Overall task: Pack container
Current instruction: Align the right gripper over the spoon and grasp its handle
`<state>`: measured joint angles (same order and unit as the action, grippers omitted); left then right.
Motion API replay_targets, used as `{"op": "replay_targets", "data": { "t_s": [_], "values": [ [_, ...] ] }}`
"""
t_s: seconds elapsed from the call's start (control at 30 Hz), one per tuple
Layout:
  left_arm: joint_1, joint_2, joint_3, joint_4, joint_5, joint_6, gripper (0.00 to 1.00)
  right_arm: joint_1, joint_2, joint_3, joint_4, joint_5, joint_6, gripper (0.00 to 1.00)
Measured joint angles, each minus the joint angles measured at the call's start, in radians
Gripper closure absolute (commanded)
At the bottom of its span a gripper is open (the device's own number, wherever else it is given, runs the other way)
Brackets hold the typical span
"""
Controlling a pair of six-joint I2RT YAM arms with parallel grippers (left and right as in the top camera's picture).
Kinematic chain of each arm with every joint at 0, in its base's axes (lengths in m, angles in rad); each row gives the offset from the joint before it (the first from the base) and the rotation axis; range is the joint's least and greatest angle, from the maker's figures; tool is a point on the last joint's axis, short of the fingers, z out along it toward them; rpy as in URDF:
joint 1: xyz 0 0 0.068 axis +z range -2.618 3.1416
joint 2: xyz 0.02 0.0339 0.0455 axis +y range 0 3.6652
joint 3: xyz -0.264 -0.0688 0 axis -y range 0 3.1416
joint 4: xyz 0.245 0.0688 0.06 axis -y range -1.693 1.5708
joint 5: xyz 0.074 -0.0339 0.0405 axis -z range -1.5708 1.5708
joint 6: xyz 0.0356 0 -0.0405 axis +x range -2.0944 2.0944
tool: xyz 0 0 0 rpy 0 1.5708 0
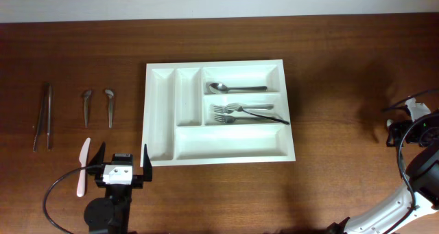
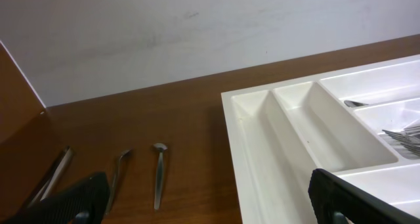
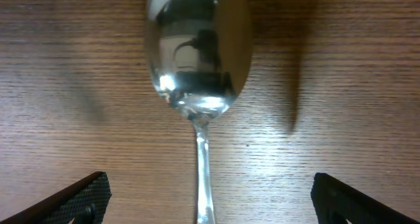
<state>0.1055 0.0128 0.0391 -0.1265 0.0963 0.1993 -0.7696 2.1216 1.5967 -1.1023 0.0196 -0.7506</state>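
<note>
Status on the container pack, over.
Left pincer open, beside container corner. Right pincer open, over loose spoon. Packed spoon and forks inside container. Nothing in the way.

The left arm (image 1: 104, 210) reaches in from 7 o'clock in the overhead view. The left tool (image 1: 123, 151) points toward 12 o'clock, jaws spread wide and empty. The right arm (image 1: 406, 193) curves up at 4 o'clock. The right tool (image 3: 210, 201) faces straight down, its fingers (image 3: 72, 201) wide apart, gripping nothing.
</note>
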Motion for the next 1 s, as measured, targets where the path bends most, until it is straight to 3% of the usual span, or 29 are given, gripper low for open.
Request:
{"op": "replay_targets", "data": {
  "t_s": [1.0],
  "values": [
    [0.000,0.000,0.000,0.000,0.000,0.000,0.01,0.000,0.013,-0.043,0.056,0.011,0.018,0.01]
  ]
}}
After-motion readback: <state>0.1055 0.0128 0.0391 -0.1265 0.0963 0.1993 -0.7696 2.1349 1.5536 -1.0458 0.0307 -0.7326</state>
